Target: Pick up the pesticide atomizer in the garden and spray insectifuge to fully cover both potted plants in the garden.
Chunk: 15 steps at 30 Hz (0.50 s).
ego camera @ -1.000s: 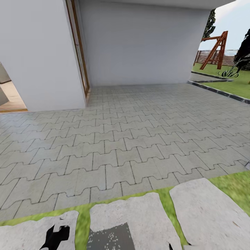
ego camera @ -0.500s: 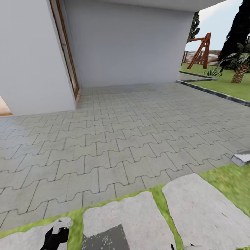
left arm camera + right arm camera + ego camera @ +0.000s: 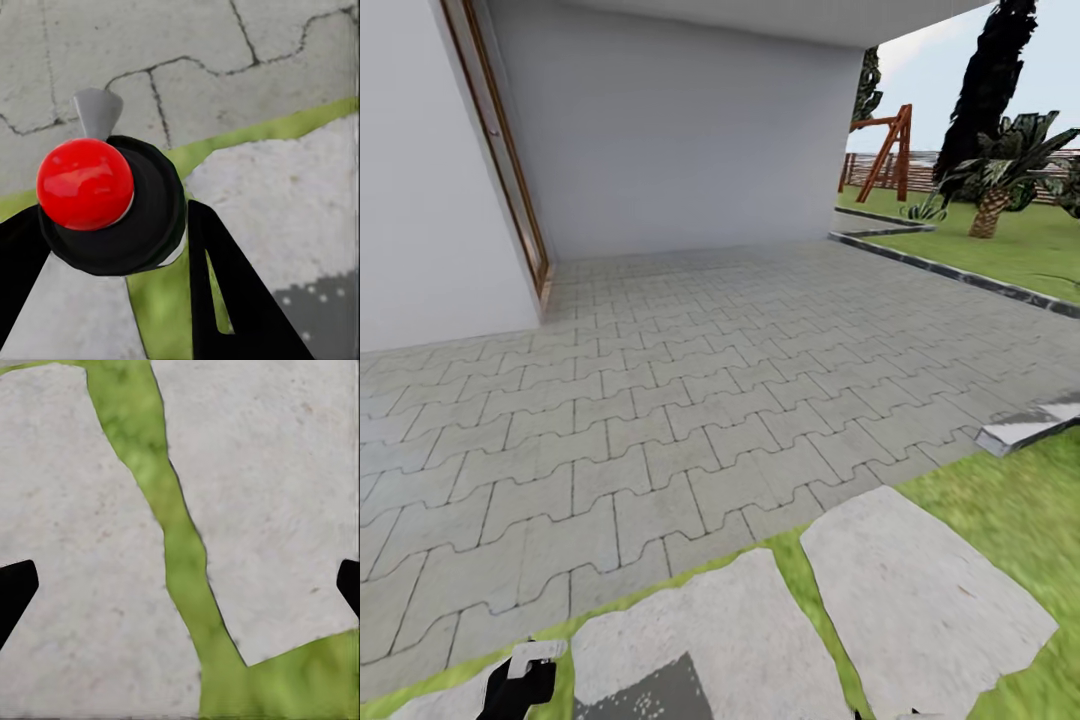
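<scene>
Left gripper (image 3: 112, 225) clenched on the pesticide atomizer (image 3: 105, 199), red knob and grey nozzle toward the paving; right gripper (image 3: 180, 577) spread, empty; the garden (image 3: 1000, 245) lies ahead-right, potted plants unseen.

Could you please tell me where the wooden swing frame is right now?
In the head view the wooden swing frame stands far off at upper right on the lawn, beside the house wall, left of a palm.
</scene>
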{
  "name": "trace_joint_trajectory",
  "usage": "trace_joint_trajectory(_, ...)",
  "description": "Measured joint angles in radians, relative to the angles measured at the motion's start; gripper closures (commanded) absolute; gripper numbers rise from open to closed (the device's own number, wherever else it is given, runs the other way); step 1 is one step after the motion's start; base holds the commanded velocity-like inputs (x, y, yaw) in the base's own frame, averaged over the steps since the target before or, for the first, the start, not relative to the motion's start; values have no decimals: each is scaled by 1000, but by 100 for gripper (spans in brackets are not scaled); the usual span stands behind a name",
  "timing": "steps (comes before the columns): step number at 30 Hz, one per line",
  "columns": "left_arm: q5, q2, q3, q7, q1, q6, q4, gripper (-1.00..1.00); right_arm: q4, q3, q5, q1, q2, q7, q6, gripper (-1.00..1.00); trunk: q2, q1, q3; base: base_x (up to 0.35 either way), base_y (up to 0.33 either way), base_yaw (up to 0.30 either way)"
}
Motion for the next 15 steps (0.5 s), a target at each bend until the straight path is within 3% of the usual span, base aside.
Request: trace_joint_trajectory(15, 1, -3, 0, 0, 0, 0, 0, 100, 7, 0, 1, 0, 0, 0, 0, -100, 98, -54, 53, 0, 0, -283)
